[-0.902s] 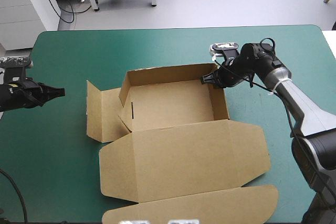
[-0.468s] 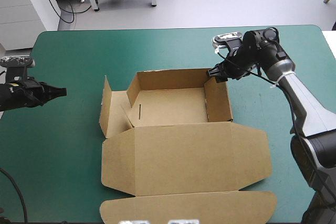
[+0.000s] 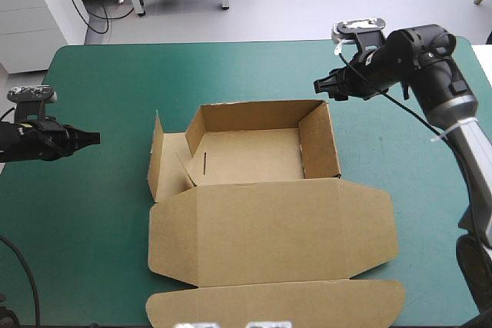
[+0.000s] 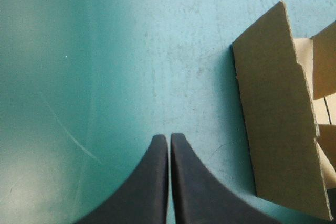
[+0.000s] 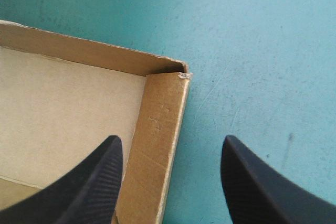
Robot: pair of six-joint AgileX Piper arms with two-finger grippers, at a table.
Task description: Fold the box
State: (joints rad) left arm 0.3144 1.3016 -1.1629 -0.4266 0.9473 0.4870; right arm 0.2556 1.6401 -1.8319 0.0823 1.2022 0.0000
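High view: the box (image 3: 269,228) lies at frame centre, tray open, lid flat. The right gripper (image 3: 318,87), fingers apart, hovers at its upper-right corner; the left gripper (image 3: 92,137), fingers together, sits mid-left, well clear.

The box (image 3: 269,228) is showing plain brown, the cover (image 3: 100,213) teal-green, and the fingers (image 5: 100,187) black, perhaps finely ribbed.

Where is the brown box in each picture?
High view: box mid-table, lid flat toward the near edge.
Left wrist view: its side flap, ahead of the shut left tool.
Right wrist view: its far corner, just ahead of the open right tool.
Shared landmark: the teal-green cover.
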